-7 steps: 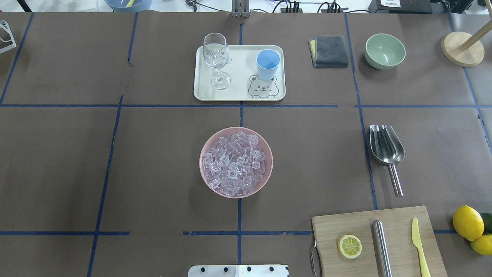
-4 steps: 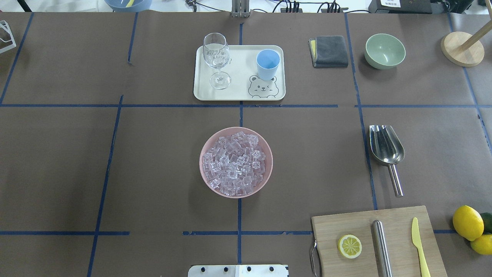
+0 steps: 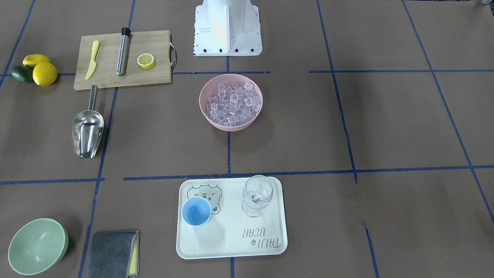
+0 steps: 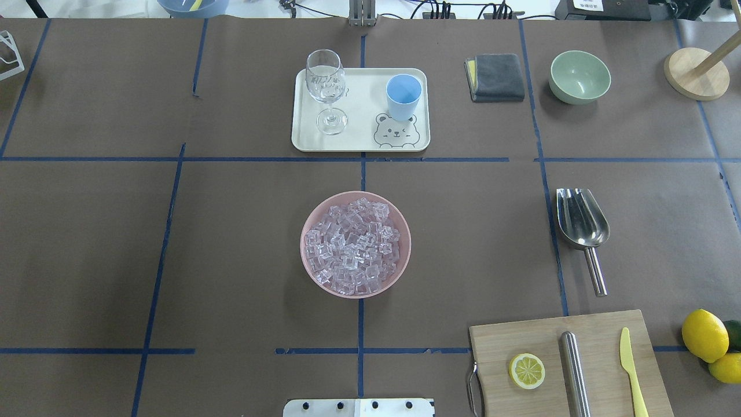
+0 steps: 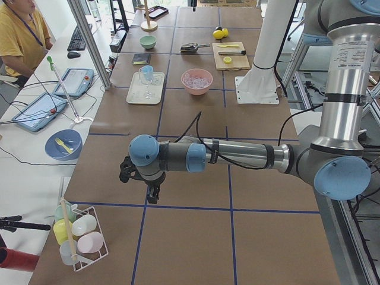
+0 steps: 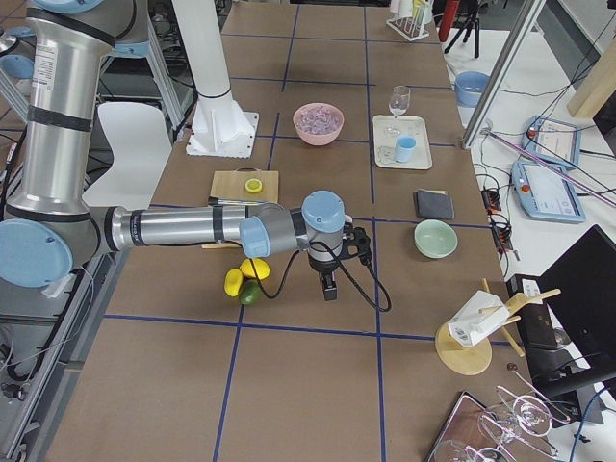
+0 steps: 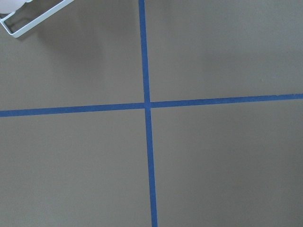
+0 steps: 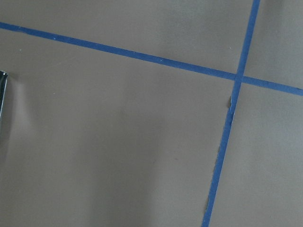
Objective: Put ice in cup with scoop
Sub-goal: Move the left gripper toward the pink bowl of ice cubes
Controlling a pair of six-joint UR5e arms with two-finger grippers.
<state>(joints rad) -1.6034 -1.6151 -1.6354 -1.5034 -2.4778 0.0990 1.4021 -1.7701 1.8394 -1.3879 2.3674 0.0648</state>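
Scoop (image 4: pixel 581 220) lies well apart from right hand (image 6: pixel 329 291).

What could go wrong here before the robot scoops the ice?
1. The scoop lies flat with a thin rod handle, so a grasp may slip.
2. The wine glass stands on the same tray as the cup; a swinging scoop might knock it.
3. The ice fills the pink bowl almost to its rim; digging in may push cubes out.
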